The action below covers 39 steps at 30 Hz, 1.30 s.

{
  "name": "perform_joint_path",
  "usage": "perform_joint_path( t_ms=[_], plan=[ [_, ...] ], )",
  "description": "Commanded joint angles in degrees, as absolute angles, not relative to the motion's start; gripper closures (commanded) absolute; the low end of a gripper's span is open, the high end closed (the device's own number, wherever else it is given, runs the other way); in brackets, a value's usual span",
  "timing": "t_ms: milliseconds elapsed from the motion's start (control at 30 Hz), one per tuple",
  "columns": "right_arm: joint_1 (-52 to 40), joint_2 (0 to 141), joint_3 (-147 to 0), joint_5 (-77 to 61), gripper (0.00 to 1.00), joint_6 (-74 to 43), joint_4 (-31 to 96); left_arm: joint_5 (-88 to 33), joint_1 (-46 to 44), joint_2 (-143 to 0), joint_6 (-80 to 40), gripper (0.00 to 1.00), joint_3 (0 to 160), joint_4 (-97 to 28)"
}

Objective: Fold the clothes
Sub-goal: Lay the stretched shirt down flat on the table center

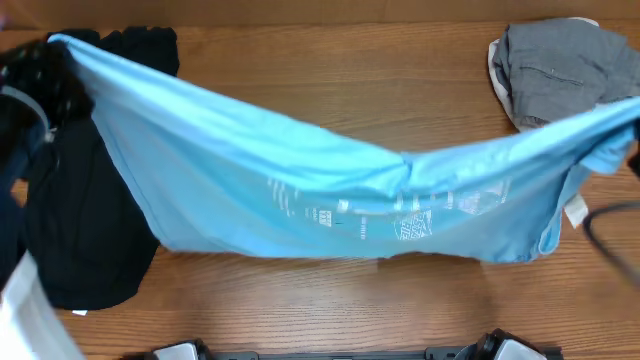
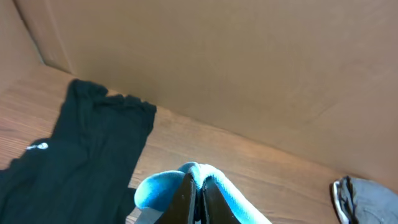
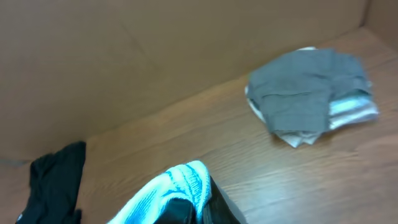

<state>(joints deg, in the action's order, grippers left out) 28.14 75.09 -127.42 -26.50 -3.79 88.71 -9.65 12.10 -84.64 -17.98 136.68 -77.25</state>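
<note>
Well, on the far left, below the left end of the blue shirt [image 1: 330, 200], a black top [image 1: 80, 230] lies flat on the table [image 1: 330, 90]. The left gripper [image 2: 194, 200] is pinched tight on the shirt's left end. The shirt hangs stretched between the two grippers, and its middle sags down low like a hammock. I cannot tell if its bottom edge touches the table. White letters show on the lower middle of the shirt. The right gripper [image 3: 200, 208] is pinched tight on the shirt's right end. Behind that right end sits a grey pile of clothes [image 1: 560, 70].

The shirt looks very light and very soft. It droops wherever nothing holds it, so it will not keep a shape by itself. The cloth looks smooth, so I think a tiny pinch could slip out. The corners and sewn edges look like the best places to hold, because the cloth is thicker there. Holding two far-apart ends keeps the shirt spread out. It will not break, but it could bunch up or twist.
</note>
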Motion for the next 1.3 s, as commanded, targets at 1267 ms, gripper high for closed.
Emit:
perform_joint_path(
  t_ms=[1267],
  plan=[
    [20.95, 94.74, -111.85, -32.80, 0.96, 7.86, 86.87, -13.58, 6.33, -107.24, -8.73, 0.96, 133.29, -85.03]
  ],
)
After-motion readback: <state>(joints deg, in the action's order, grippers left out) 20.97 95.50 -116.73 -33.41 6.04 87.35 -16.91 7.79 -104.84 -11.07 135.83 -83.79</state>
